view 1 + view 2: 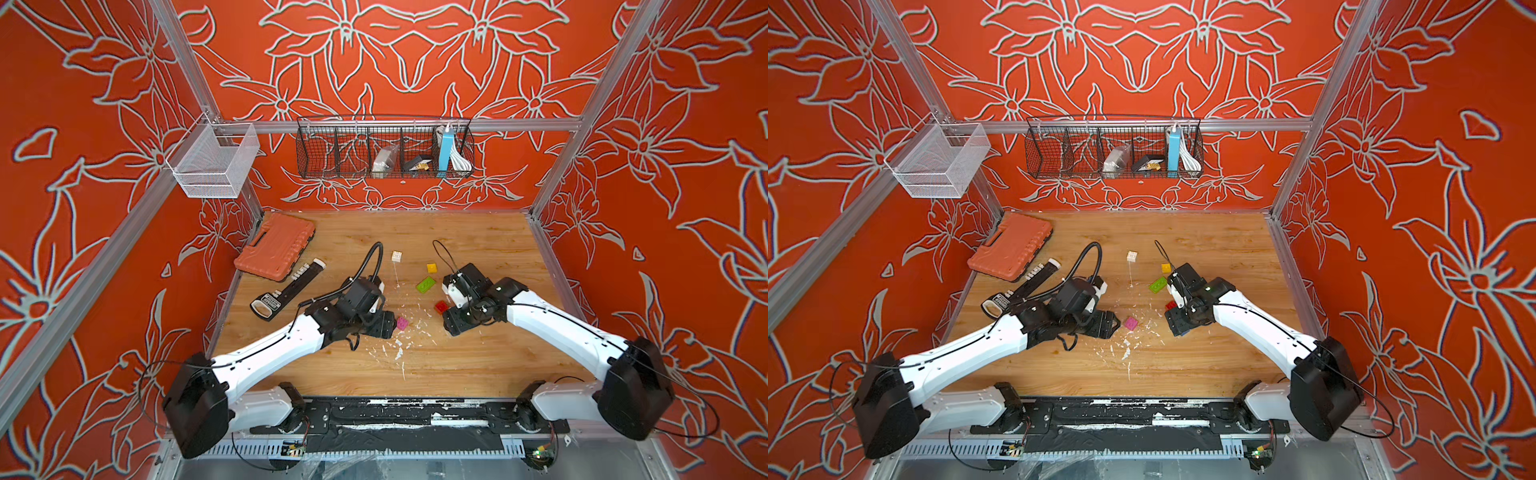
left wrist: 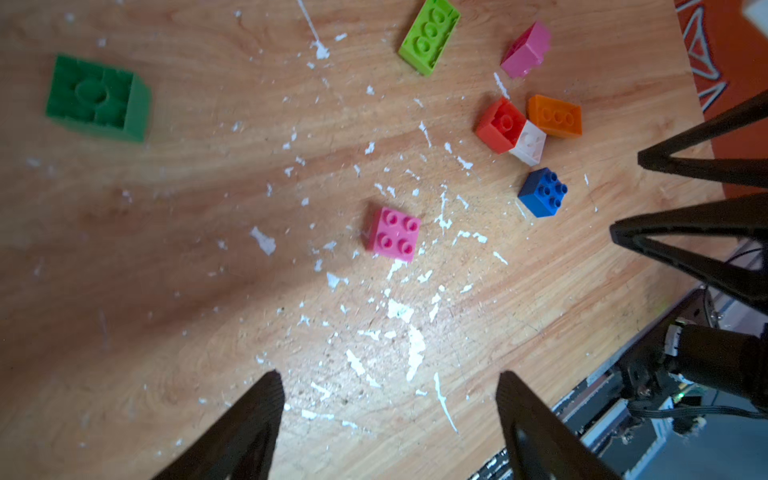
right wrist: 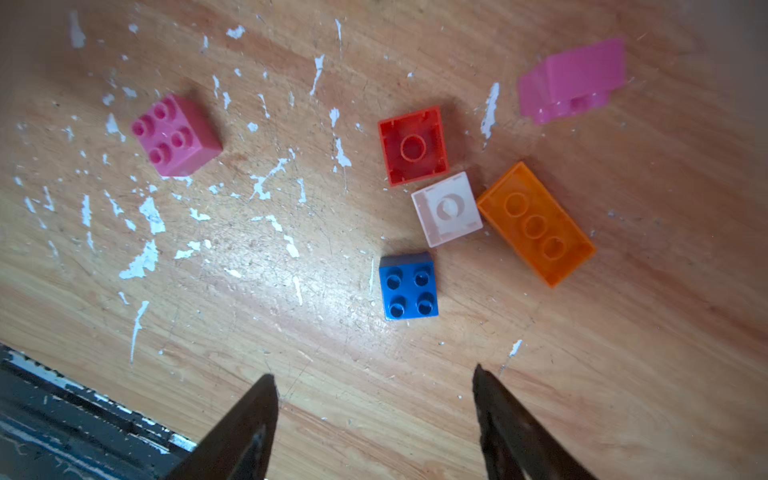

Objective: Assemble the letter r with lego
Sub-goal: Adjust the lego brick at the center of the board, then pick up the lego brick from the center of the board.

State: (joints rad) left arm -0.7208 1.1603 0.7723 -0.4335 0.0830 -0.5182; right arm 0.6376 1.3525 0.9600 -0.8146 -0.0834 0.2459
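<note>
Loose lego lies on the wooden table between my two grippers. In the left wrist view a pink brick (image 2: 394, 233) sits studs up ahead of my open left gripper (image 2: 386, 374), with a green brick (image 2: 99, 97) and a lime brick (image 2: 430, 35) farther off. In the right wrist view my right gripper (image 3: 372, 372) stands open and empty just short of a blue brick (image 3: 408, 286). Beyond it cluster a white brick (image 3: 446, 209), a red brick (image 3: 413, 144), an orange brick (image 3: 535, 223) and a pink slope piece (image 3: 573, 79). In a top view a yellow brick (image 1: 432, 268) and a cream brick (image 1: 395, 256) lie farther back.
A ribbed orange case (image 1: 275, 247) and a black tool strip (image 1: 286, 291) lie at the back left. White flecks (image 1: 399, 353) are scattered on the wood. A black wire basket (image 1: 384, 147) and a white mesh basket (image 1: 214, 160) hang on the walls. A black rail (image 1: 407, 411) borders the table's front.
</note>
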